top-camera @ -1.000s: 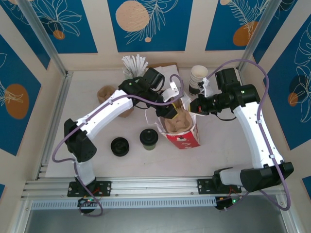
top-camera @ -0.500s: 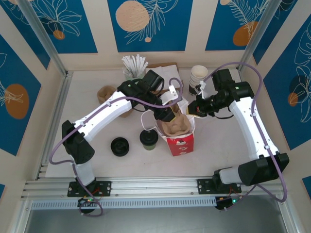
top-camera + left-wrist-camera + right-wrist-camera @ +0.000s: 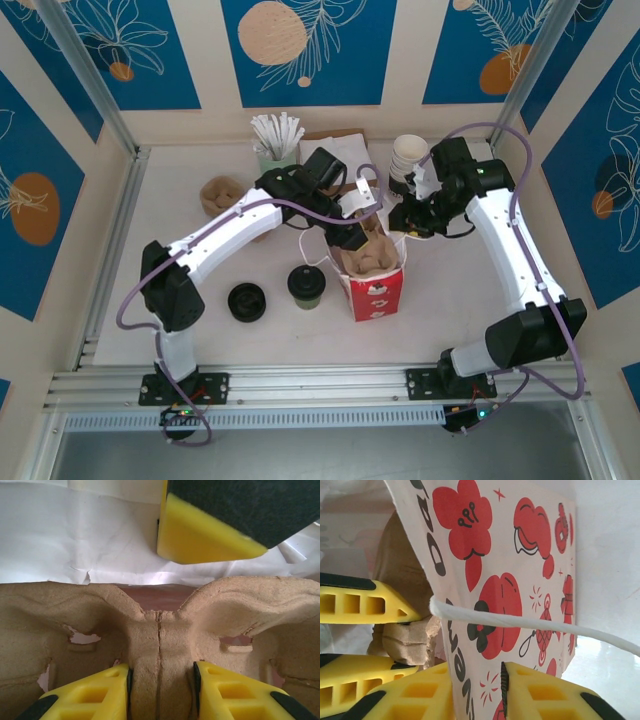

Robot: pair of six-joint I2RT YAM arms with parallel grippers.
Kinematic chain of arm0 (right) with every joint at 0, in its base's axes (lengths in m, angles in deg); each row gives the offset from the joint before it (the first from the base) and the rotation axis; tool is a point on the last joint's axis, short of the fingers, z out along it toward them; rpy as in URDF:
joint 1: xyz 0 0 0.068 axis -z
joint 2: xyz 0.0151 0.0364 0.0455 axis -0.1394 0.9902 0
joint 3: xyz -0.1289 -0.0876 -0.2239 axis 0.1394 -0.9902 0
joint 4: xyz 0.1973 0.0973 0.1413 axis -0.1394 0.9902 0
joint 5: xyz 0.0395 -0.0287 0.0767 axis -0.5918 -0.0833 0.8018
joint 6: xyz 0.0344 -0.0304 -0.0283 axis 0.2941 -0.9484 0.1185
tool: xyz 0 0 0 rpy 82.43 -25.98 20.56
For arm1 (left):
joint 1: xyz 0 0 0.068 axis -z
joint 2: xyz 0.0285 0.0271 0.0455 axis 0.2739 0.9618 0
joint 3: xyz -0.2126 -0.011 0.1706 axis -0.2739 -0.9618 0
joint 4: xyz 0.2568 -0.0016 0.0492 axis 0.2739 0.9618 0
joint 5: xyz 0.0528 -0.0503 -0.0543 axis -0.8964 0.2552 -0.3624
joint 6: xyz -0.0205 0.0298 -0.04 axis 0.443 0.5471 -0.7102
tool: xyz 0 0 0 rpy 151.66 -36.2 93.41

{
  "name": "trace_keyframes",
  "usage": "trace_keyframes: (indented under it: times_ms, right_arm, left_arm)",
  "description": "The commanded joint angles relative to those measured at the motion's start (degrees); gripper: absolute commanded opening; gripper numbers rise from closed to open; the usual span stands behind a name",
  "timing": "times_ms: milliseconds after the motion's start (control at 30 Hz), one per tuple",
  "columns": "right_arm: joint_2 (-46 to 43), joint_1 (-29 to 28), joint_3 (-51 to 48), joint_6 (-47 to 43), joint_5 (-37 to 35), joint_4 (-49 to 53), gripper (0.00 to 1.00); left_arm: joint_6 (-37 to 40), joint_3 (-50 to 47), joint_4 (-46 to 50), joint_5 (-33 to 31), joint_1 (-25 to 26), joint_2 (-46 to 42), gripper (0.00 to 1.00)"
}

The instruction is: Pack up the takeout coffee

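Takeout coffee [image 3: 306, 285]: olive-green cup with its black lid on, upright on the table and outside the bag. It stands to the near-left of the left pair of fingers, apart from them and touched by nothing, so by your task's measure it is not yet packed. Black lid-like disc [image 3: 246, 301]: flat on the table, further left of those fingers than the cup; not your item. Left gripper [image 3: 161, 681]: reaches down into the bag's mouth, fingers [image 3: 85, 697] closed nearly together on the raised middle ridge of the cup carrier, one pad on each side of its crease. Cup carrier [image 3: 159, 630]: brown moulded pulp, sitting inside the bag, its wells falling away on either side of the fingers. You appear to hold it by the spine so that it settles level and the wells stay free. Paper bag [image 3: 378, 290]: red-and-white print, upright with its mouth open, the white inner wall just beyond the left fingertips. Right gripper [image 3: 477, 700]: opening around the bag's printed wall near the rim, one finger inside and one outside, the string handle [image 3: 530, 625] crossing just above them. A grip there would likely keep the mouth spread and the bag from tipping. Stack of white paper cups [image 3: 408, 160]: beyond the right fingers, apart from them; leave it. With both pairs of fingers at the bag, one must move away before you fetch the coffee.
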Motion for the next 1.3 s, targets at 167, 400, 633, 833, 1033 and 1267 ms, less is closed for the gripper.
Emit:
trace_keyframes:
  times_ms: [167, 400, 633, 833, 1033, 1267]
  right_arm:
    - [-7.04, 5.54, 6.05, 2.39, -2.00, 6.05, 0.42]
    - [-16.16, 9.74, 3.83, 6.86, 4.82, 6.63, 0.41]
    - [-24.13, 8.91, -6.64, 13.01, 14.35, 3.95, 0.37]
    - [-28.86, 6.69, -18.40, 18.38, 15.41, -2.47, 0.36]
    - [-30.36, 4.88, -24.37, 23.08, 14.87, -10.31, 0.35]
    - [-31.34, 4.20, -29.29, 25.84, 13.93, -14.86, 0.31]
  left_arm:
    - [0.73, 1.65, -2.84, -0.39, 0.50, 3.03, 0.33]
    - [-1.12, 2.08, -4.24, -3.40, 0.50, 3.96, 0.33]
    - [-3.86, 4.09, -4.01, -5.27, 0.43, 5.28, 0.32]
    - [-6.92, 4.24, -5.36, -4.66, 0.38, 5.53, 0.33]
    - [-7.93, 4.33, -5.26, -4.00, 0.35, 5.28, 0.33]
    - [-8.56, 4.11, -5.47, -3.80, 0.41, 4.98, 0.33]
